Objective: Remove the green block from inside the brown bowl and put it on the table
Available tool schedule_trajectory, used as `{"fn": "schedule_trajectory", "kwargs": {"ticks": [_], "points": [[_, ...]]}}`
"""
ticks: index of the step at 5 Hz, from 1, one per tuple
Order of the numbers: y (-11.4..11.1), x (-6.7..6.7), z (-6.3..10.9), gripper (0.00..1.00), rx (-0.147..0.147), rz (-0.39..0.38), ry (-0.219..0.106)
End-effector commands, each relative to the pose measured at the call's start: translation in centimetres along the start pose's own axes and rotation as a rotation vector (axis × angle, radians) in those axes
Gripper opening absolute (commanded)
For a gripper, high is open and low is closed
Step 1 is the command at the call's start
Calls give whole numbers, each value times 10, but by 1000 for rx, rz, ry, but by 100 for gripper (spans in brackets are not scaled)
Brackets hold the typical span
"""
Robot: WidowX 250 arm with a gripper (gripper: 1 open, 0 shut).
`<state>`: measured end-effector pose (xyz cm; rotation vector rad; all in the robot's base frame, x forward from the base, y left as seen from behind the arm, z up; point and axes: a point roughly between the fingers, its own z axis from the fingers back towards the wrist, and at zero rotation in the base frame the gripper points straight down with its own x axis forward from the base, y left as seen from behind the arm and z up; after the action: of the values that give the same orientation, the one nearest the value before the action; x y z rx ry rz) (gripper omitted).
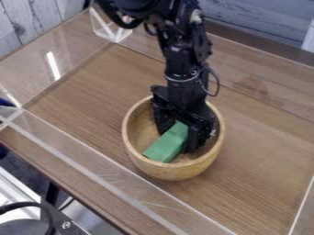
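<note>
While the black arm (186,46) reaches down from the far side of the counter (76,94), its fingers (185,133) are lowered into the brown wooden bowl (132,149). They stand open, one of them over the part of the bowl toward the right edge of the counter. The green block (167,145) is inside the bowl, toward the side nearest the clear acrylic wall (105,168) that runs along the counter's near-left edge. The block lies at a slant, one end pointing toward that wall and the other reaching up beside the dark fingers, which partly cover it. Whether the fingers touch the block cannot be told. The bowl sits on the wood-grain counter, near the clear wall, with its thick light rim showing around the fingers. A dark cable (212,81) loops out from the arm above the bowl, on the side toward the counter's right edge.
</note>
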<state>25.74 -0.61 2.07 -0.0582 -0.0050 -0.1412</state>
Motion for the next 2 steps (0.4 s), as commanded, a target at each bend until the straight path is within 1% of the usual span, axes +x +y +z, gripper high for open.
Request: {"fn": "schedule_trajectory", "kwargs": {"ticks": [1, 2], "points": [[5, 0, -10, 100, 24, 8, 54], [7, 2, -10, 100, 49, 12, 86]]}}
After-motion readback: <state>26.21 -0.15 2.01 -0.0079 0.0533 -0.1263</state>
